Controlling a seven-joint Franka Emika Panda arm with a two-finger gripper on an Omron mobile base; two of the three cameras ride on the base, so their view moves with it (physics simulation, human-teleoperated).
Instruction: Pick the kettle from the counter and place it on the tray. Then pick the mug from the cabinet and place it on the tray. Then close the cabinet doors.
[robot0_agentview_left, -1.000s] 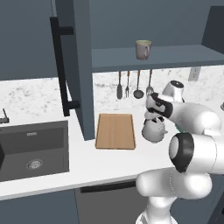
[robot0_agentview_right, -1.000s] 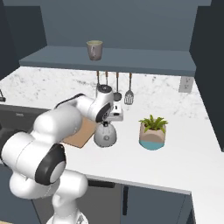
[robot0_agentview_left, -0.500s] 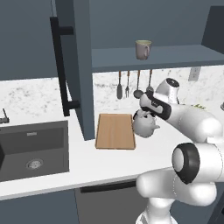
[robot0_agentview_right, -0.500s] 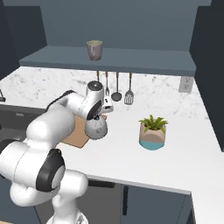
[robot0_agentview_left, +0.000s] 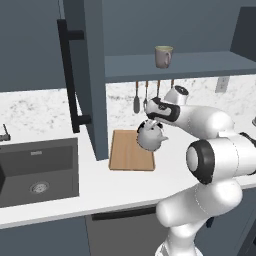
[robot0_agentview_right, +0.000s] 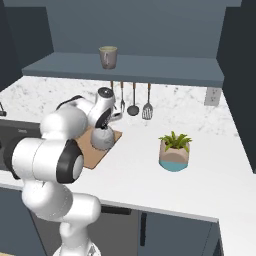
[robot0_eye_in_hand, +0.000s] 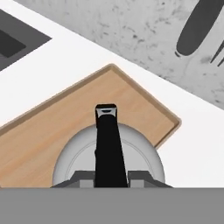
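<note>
The silver-grey kettle hangs just above the right part of the wooden tray, held by its black arched handle. My gripper is shut on that handle from above. From the right base the kettle sits over the tray with the gripper on top. In the hand view the kettle body covers the tray near its far corner. The mug stands on the cabinet shelf. An open cabinet door stands left of the tray.
A dark sink is set into the counter at the left. Utensils hang on the wall behind the tray. A beige plant pot with a teal base stands on the counter to the right. The door's black bar handle juts out.
The arm has carried the kettle leftward, from over the counter right of the tray to over the tray's right part. The grip has stayed shut on the handle.
</note>
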